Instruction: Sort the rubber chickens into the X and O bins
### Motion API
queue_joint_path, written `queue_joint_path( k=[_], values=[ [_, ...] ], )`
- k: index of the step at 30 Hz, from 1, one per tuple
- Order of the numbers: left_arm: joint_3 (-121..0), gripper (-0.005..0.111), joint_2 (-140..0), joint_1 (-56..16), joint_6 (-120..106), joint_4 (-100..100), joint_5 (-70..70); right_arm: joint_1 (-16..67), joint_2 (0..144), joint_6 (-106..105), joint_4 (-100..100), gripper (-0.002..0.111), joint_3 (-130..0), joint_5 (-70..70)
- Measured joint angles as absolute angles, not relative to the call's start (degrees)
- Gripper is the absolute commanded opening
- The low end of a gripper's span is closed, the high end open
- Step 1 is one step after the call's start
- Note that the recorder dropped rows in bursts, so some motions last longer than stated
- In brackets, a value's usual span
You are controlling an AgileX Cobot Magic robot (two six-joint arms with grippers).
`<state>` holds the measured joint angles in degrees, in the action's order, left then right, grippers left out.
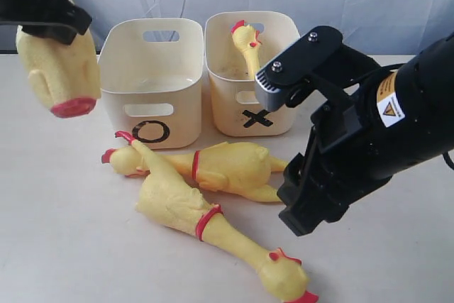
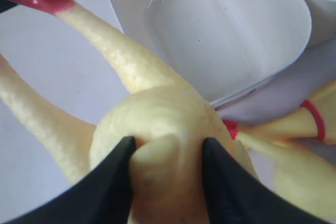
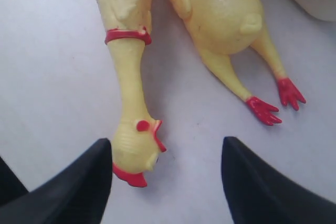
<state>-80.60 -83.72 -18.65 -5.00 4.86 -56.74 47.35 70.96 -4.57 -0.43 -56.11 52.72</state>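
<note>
Left gripper (image 2: 168, 148) has its jaws squeezing a chicken (image 1: 57, 69) by the soft body, up in the air near the O bin (image 1: 181, 108). Right gripper (image 3: 165, 153) hangs, jaws wide, over a 2nd chicken (image 3: 128, 72) on the worktop (image 1: 71, 246). Looks light and squishy, so the fat body probably beats the skinny neck.

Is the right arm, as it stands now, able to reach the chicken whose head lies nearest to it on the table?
Probably yes. The right gripper hangs open over that chicken's head. Only bare table lies around the head, and nothing stands between the two.
</note>
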Motion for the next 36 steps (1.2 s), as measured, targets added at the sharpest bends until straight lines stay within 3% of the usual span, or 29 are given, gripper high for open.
queue_joint_path(
  k=[10, 36],
  values=[
    [-84.93, 0.0, -87.9, -13.86, -10.64, -2.97, -48.61, 47.35, 70.96, -4.4, -0.43, 0.058, -56.11, 52.72],
    [-86.5, 0.0, -96.13, -13.48, -34.67, -36.3, -34.48, 47.35, 66.32, 3.1, -7.17, 0.058, -54.71, 62.34]
  ],
)
